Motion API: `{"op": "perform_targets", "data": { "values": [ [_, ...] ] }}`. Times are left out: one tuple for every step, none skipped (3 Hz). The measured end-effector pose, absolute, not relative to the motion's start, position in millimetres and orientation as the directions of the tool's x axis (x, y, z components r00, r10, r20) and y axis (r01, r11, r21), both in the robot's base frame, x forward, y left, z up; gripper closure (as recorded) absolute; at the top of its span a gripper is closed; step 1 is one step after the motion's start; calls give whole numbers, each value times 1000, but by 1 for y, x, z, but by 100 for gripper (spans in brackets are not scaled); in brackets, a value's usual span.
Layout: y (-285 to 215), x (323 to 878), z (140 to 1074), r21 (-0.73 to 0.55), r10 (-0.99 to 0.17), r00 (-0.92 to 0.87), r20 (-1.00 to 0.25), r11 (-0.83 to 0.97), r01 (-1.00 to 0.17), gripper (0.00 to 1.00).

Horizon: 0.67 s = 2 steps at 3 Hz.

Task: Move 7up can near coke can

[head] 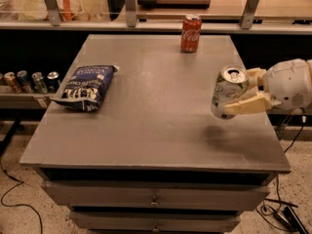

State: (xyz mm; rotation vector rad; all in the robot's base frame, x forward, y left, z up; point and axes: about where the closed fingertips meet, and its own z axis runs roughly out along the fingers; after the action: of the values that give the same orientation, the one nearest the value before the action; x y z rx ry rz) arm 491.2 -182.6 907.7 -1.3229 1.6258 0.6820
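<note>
The 7up can [225, 90], white and green with a silver top, is held tilted in the air above the right part of the table, with its shadow on the tabletop below. My gripper [239, 92] comes in from the right edge and is shut on it, one cream finger [246, 105] across its lower side. The coke can [190, 32], red with white script, stands upright at the far edge of the table, well behind and left of the held can.
A blue chip bag [87, 87] lies on the left part of the grey table [146, 130]. Several small cans [29, 81] stand on a low shelf at the left. A counter with metal posts runs behind the table. Cables lie on the floor.
</note>
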Motion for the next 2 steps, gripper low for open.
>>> {"op": "perform_targets", "data": {
  "values": [
    [-183, 492, 910, -125, -455, -14, -890, 275, -953, 100],
    [-182, 493, 909, -136, -465, -24, -885, 308, -942, 100]
  ]
}}
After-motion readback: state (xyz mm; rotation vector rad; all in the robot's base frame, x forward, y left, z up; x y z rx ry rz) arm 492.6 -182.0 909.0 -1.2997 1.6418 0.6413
